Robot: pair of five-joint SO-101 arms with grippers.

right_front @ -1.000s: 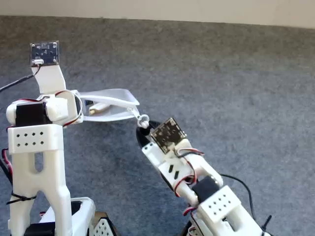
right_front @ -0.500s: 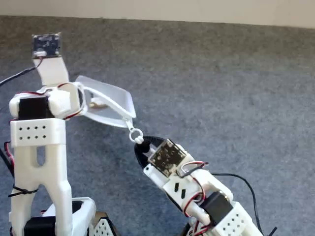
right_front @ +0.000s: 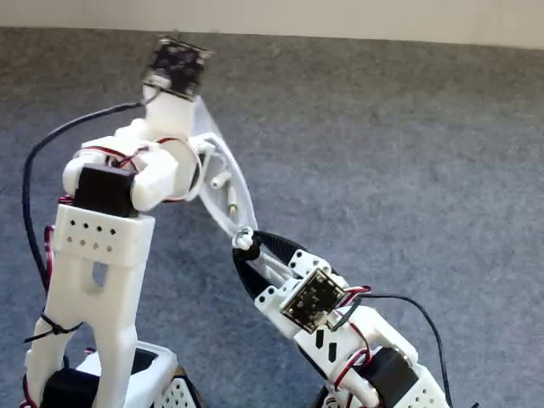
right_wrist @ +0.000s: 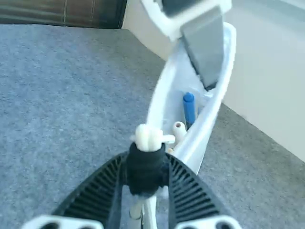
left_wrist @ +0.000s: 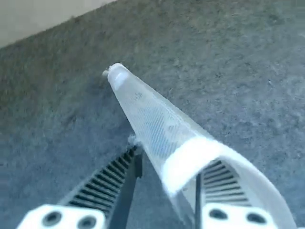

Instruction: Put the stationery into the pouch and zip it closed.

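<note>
Two tools are at the clear pouch (right_front: 235,194).
The left tool (left_wrist: 167,168) is part open at its end; the right tool (right_wrist: 145,164) pinches the zipper pull (right_wrist: 148,136). Best drawn straight, pouch taut.

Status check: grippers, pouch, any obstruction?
Left gripper part open at pouch. Right gripper shut on zipper pull. Blue pen inside pouch. No obstruction seen.

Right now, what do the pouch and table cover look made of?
The pouch: translucent whitish plastic, probably soft vinyl with fine mesh reinforcement; diagonal weave lines show, and it bends. The table cover: grey matte textile, carpet- or felt-like; speckled, fuzzy nap.
</note>
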